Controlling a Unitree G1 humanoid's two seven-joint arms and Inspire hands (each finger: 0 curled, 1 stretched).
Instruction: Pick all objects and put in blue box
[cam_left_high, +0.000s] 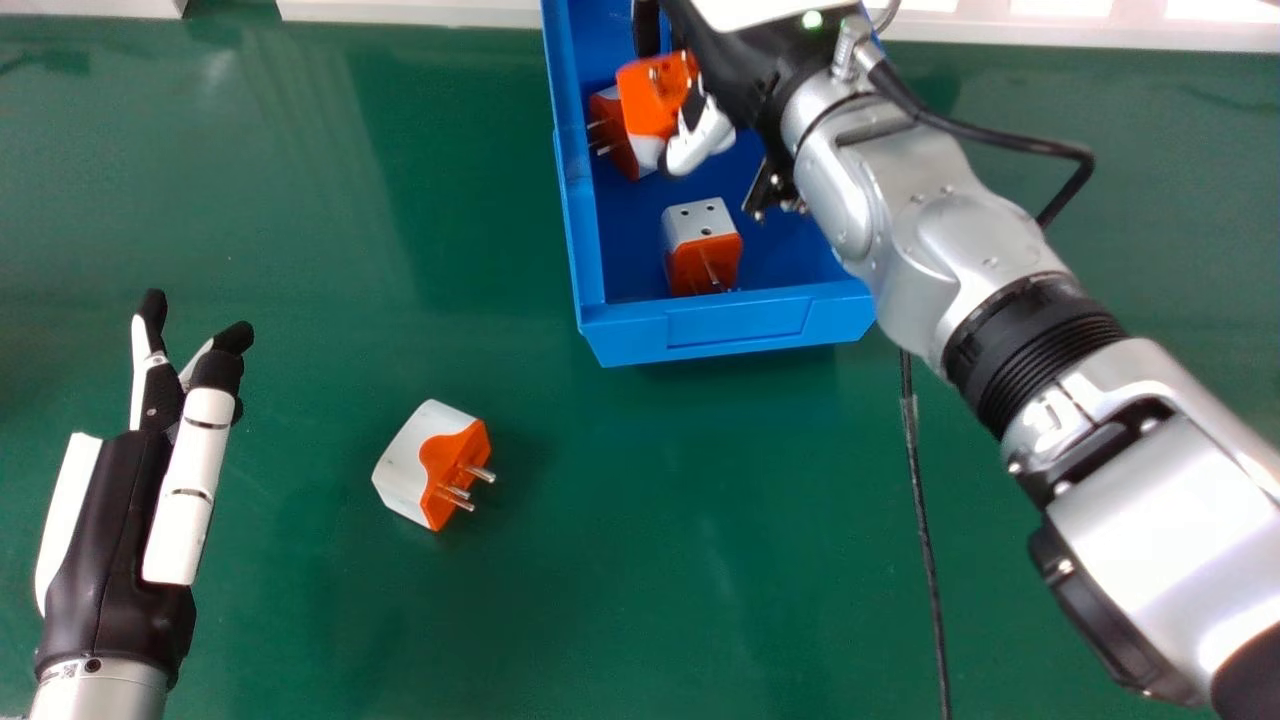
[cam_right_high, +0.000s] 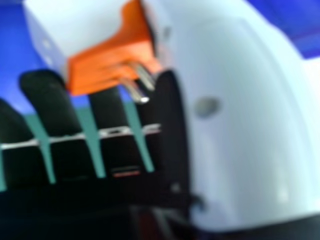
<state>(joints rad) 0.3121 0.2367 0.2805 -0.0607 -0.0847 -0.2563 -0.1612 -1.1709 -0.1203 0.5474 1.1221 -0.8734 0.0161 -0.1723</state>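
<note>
Over the Blue Box, Robot's Right Hand Grips a Plug Adapter

Seen from the head, the blue box stands on a green table, partly covered by the robot's silver right arm. Two orange and white adapters lie inside. The far one is partly hidden behind the gripped adapter, its pins toward the box's left wall; the near one rests close to the front wall, its holed white face up. The right hand is above the box, clasping its adapter between fingers and thumb. Outside, a fourth adapter lies on the table, nearer the robot than the box, pins to the right. The left hand is over the table at lower left, relaxed, fingers extended.

Seen from the right hand, the gripped adapter sits at the fingertips beside the thumb, metal pins showing on its orange side, blue plastic behind.
</note>
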